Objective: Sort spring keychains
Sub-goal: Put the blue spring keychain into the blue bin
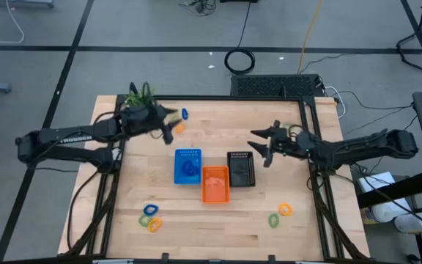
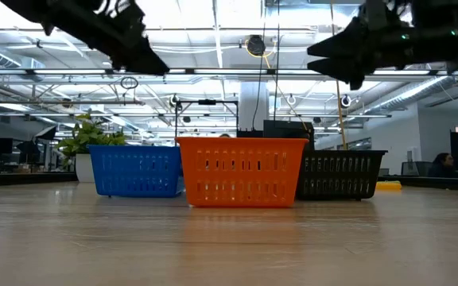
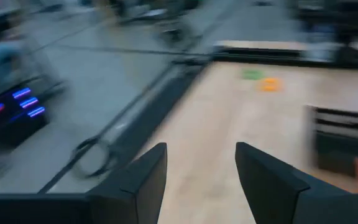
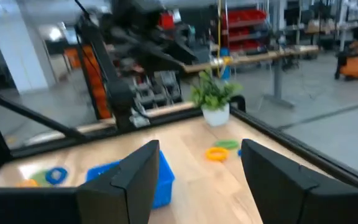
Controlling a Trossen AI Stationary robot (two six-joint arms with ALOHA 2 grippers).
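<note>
Left gripper (image 1: 168, 126) raised above the table at 11 o'clock, fingers (image 3: 143, 180) spread, nothing between them. Right gripper (image 1: 262, 144) raised at 2 o'clock, fingers (image 4: 135, 174) spread, nothing held.

Small rectangular blue plastic basket (image 1: 188, 166), orange basket (image 1: 215, 183) and black basket (image 1: 240, 169) sit mid-table, touching.

Coiled plastic spring keychains:
- blue one (image 1: 184, 114) and orange one (image 1: 179, 127) at 11 o'clock
- blue, green and yellow-orange cluster (image 1: 151, 217) at 7 o'clock
- green and orange pair (image 1: 279, 214) at 5 o'clock

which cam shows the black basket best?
High view: the black basket shows whole, beside the orange basket. Low view gives only its side wall; left wrist view a blurred edge; right wrist view nothing.
</note>
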